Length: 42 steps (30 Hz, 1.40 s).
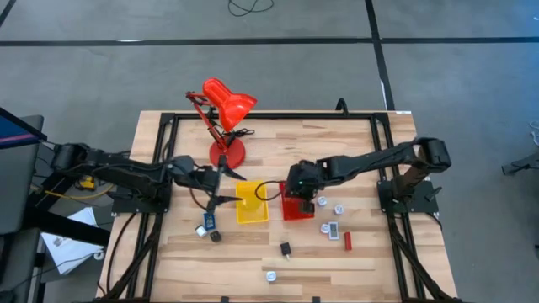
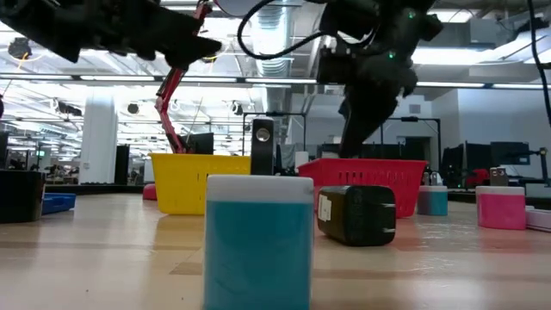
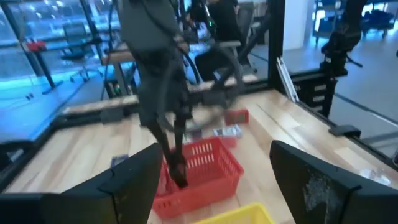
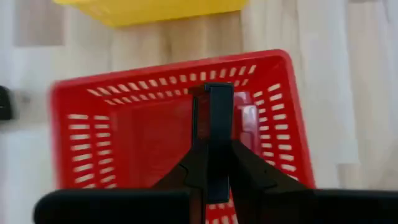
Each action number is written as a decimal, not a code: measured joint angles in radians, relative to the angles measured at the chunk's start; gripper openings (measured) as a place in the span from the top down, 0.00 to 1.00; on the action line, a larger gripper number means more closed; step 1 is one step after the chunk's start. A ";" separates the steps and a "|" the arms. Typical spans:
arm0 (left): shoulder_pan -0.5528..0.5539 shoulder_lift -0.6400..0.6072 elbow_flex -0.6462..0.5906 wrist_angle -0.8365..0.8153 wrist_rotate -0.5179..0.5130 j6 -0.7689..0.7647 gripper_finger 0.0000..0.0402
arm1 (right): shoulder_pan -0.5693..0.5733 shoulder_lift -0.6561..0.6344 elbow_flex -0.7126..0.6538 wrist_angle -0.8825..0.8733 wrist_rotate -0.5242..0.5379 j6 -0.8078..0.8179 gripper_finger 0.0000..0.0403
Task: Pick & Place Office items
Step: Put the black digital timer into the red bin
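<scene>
Left gripper [image 1: 226, 183] mid-frame, jaws apart, empty, beside yellow plastic tray [image 1: 252, 202]. Right gripper [image 4: 211, 134] centre, pinched closed, over red slotted tray [image 1: 296, 206]. Small office items [image 1: 333, 229] scattered lower frame on wooden table [image 1: 362, 151].

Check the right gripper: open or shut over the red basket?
Shut: the right gripper has its fingers closed on a black object above the red basket.

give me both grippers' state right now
left gripper: open, empty, by the yellow tray.
right gripper: shut, over the red tray, holding a black object.
</scene>
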 joint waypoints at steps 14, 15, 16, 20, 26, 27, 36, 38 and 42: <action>-0.003 -0.048 -0.034 -0.002 0.003 0.001 0.27 | 0.011 0.063 0.000 -0.008 0.037 -0.070 0.91; -0.003 -0.048 -0.034 -0.002 0.002 0.000 0.27 | 0.013 0.064 0.000 -0.008 0.038 -0.074 0.91; -0.003 -0.048 -0.034 -0.002 0.001 0.001 0.27 | 0.016 0.068 0.000 -0.007 0.041 -0.076 0.91; -0.003 -0.048 -0.034 -0.002 0.000 0.000 0.27 | 0.028 0.089 0.000 -0.015 0.073 -0.077 0.91; -0.003 -0.048 -0.034 -0.002 0.000 0.001 0.27 | 0.032 0.098 0.001 0.001 0.075 -0.073 0.88; -0.003 -0.048 -0.034 -0.002 0.000 0.001 0.27 | 0.031 0.097 0.001 -0.001 0.075 -0.067 0.87; -0.003 -0.048 -0.034 -0.003 0.001 0.000 0.27 | 0.024 0.097 0.001 -0.002 0.075 -0.046 0.84; -0.003 -0.048 -0.034 -0.003 0.001 -0.003 0.27 | 0.025 0.097 0.001 -0.002 0.075 -0.035 0.84; -0.003 -0.048 -0.034 -0.003 0.001 -0.003 0.27 | 0.025 0.097 0.001 -0.002 0.074 -0.031 0.83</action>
